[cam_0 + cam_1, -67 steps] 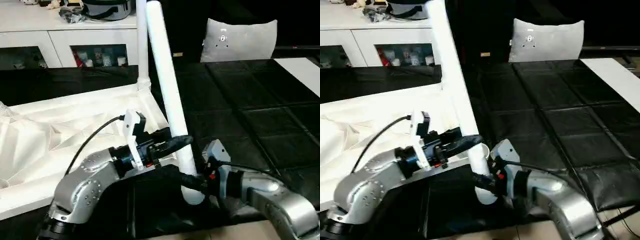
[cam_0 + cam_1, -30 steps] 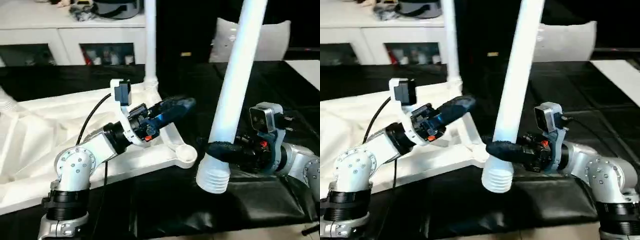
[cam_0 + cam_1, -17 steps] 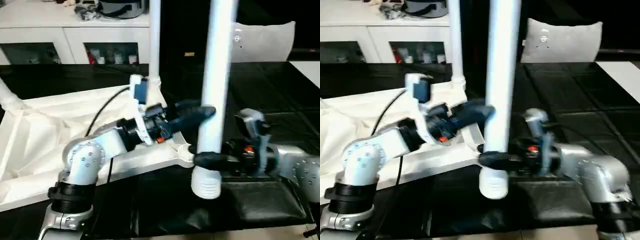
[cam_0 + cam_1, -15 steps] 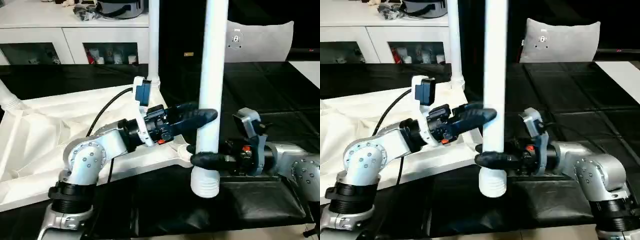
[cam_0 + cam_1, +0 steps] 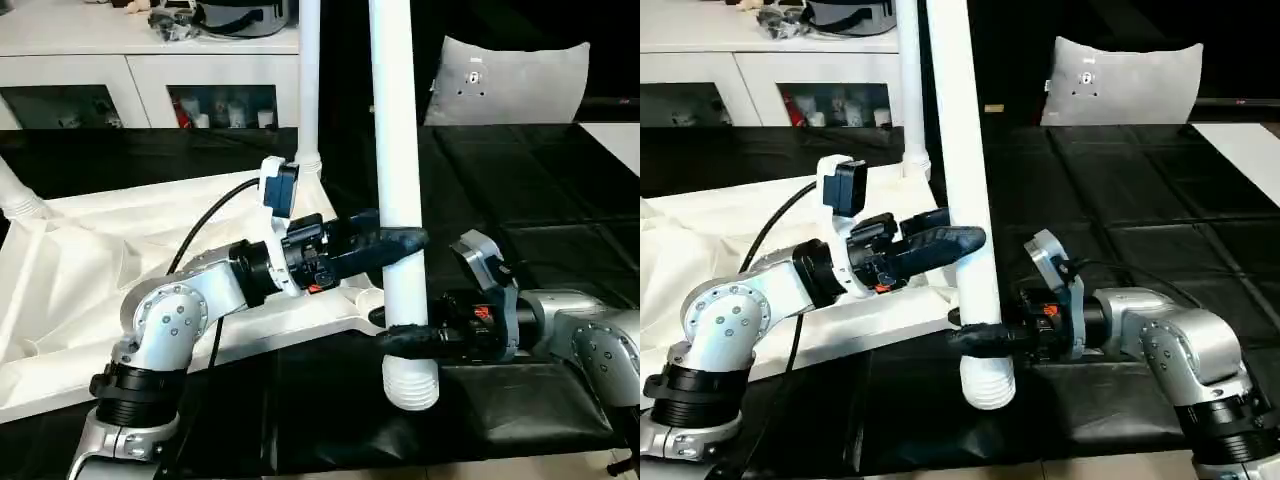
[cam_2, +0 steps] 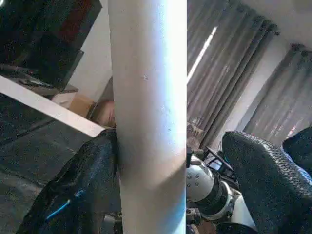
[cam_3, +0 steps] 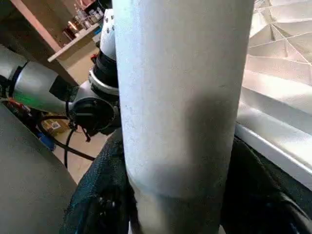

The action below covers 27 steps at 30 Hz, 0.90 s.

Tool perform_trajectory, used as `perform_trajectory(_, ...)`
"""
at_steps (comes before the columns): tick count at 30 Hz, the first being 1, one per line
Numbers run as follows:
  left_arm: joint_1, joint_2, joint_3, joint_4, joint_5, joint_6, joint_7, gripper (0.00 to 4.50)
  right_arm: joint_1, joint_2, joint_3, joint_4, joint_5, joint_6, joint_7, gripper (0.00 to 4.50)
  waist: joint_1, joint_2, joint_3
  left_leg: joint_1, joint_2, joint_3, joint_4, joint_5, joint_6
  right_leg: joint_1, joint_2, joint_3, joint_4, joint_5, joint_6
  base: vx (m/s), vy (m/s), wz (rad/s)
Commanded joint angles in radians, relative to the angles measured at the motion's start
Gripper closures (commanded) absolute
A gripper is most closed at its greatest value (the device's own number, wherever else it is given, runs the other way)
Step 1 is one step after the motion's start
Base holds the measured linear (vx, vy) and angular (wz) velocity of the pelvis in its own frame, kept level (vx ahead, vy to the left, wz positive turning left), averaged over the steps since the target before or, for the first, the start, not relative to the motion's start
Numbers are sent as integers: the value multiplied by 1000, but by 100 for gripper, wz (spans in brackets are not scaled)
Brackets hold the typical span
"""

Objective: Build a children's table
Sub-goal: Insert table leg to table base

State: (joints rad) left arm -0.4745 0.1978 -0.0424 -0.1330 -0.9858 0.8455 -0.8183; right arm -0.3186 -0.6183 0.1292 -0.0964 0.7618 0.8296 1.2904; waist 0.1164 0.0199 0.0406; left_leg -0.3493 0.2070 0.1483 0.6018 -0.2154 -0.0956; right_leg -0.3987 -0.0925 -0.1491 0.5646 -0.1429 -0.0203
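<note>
The white tabletop (image 5: 80,270) lies upside down at the left, ribbed underside up. One white leg (image 5: 308,90) stands in its far corner socket. A second leg (image 5: 398,180) is held nearly upright beside the empty near corner socket (image 5: 370,298), its ribbed end (image 5: 411,384) just above the black mat. My right gripper (image 5: 402,338) is shut on this leg near its lower end; the right wrist view has a finger (image 7: 100,195) on each side of it. Higher up, my left gripper (image 5: 398,242) is open around the leg. One finger (image 6: 78,190) touches it and the other (image 6: 273,175) stands apart.
A grey cushion (image 5: 505,80) leans at the back right. A white cabinet (image 5: 150,60) with clutter on top runs along the back left. Black padded mats (image 5: 520,200) cover the work table to the right. Another leg end (image 5: 15,195) shows at the tabletop's far left corner.
The held leg has swung from leaning right to nearly upright, tipping slightly left, and has come closer to the near corner socket. My left gripper has come around it, still open.
</note>
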Motion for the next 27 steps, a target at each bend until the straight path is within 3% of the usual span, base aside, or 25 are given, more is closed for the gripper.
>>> perform_trajectory(1,3,3,-9,0,10,-9,-18,116,-23,-9,8,10,-13,-12,7,262,4,-17,-66,-10,19,11,-63,-68,53,67,-53,52,-63,-374,-80,0,0,0)
perform_trajectory(8,5,11,-25,9,79,-73,-35,116,-25,-7,15,19,-34,-30,12,262,2,-17,-67,-10,19,10,-63,-64,58,67,-53,53,-62,-362,-83,0,0,0)
perform_trajectory(10,2,17,-49,15,158,-162,-53,116,-25,-6,19,27,-50,-45,12,262,3,-18,-67,-9,20,9,-63,-66,59,67,-53,53,-65,-366,-76,0,0,0)
perform_trajectory(16,16,55,-100,31,294,-316,-111,116,-28,-1,20,36,-64,-57,7,262,2,-15,-68,-9,21,8,-64,-66,59,67,-54,55,-60,-354,-77,0,0,0)
perform_trajectory(19,22,53,-99,35,300,-323,-116,113,-28,-2,21,38,-65,-59,10,262,2,-14,-69,-8,23,8,-64,-67,58,67,-55,55,-57,-338,-90,0,0,0)
perform_trajectory(22,25,70,-128,58,359,-372,-133,165,-28,-3,21,43,-73,-64,15,262,1,-14,-67,-9,23,8,-65,-76,61,67,-55,55,-60,-339,-99,0,0,0)
perform_trajectory(27,24,72,-146,85,400,-410,-143,148,-29,-4,22,47,-83,-71,17,262,2,-15,-67,-8,21,9,-64,-91,52,66,-56,55,-62,-378,-85,0,0,0)
